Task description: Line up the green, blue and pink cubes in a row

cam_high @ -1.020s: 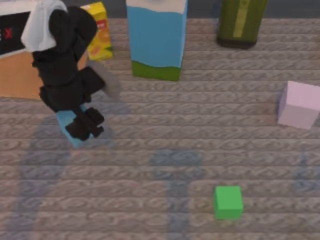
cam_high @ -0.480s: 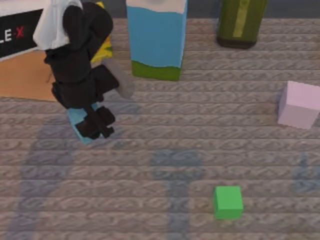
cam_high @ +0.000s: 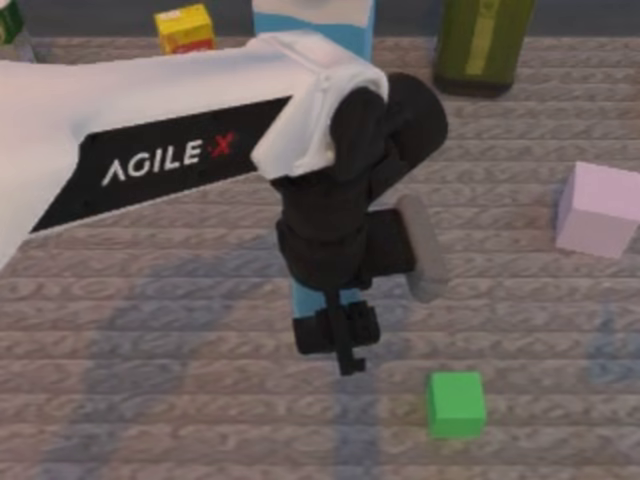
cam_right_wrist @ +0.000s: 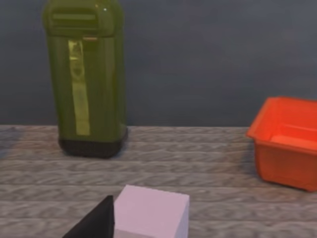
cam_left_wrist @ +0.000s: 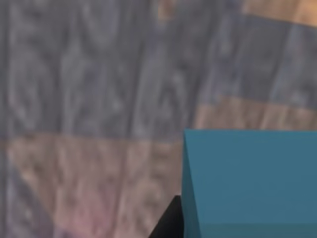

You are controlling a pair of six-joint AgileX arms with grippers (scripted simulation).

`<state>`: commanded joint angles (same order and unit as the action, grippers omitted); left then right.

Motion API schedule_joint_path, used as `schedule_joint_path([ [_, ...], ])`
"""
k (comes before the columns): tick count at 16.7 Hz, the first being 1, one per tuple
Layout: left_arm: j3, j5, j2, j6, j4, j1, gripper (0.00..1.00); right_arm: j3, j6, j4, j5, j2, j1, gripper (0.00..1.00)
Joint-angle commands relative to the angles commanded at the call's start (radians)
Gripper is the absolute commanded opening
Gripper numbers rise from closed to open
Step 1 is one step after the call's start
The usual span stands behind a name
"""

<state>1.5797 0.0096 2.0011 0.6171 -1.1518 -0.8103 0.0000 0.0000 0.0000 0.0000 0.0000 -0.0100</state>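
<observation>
While our left gripper (cam_high: 338, 338) hangs mid-tabletop, jaws closed on the blue cube (cam_left_wrist: 250, 183), the green cube (cam_high: 456, 404) lies near.

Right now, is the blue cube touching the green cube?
Apart. The top view shows bare table between the blue cube, carried under the left gripper, and the green cube.

My left arm (cam_high: 150, 130): white shell, black panel with white lettering and red X, black wrist and left gripper (cam_high: 338, 340). Blue cube (cam_left_wrist: 250, 183): turquoise. Green cube (cam_high: 456, 404): bright green. Pink cube (cam_high: 598, 210): pale lilac. Table (cam_high: 520, 300): grey-brown wood-plank pattern. Bottle (cam_right_wrist: 86, 79): olive green, yellowish stripe, black base. Bin (cam_right_wrist: 287, 141): orange-red. Juice box (cam_high: 184, 27): yellow.
</observation>
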Motion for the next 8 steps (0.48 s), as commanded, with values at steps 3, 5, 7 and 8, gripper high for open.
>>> schedule_joint_path([
  [3,0.023,-0.002,-0.002,0.006,-0.014,-0.111,0.00,0.000,0.000,0.000,0.000,0.000,0.000,1.00],
  [5,0.027,-0.003,-0.004,0.008,-0.016,-0.132,0.00,0.000,0.000,0.000,0.000,0.000,0.000,1.00],
  [7,0.027,-0.003,-0.004,0.008,-0.016,-0.132,0.00,0.000,0.000,0.000,0.000,0.000,0.000,1.00],
  [8,0.024,-0.003,-0.004,0.008,-0.014,-0.129,0.00,0.000,0.000,0.000,0.000,0.000,0.000,1.00],
])
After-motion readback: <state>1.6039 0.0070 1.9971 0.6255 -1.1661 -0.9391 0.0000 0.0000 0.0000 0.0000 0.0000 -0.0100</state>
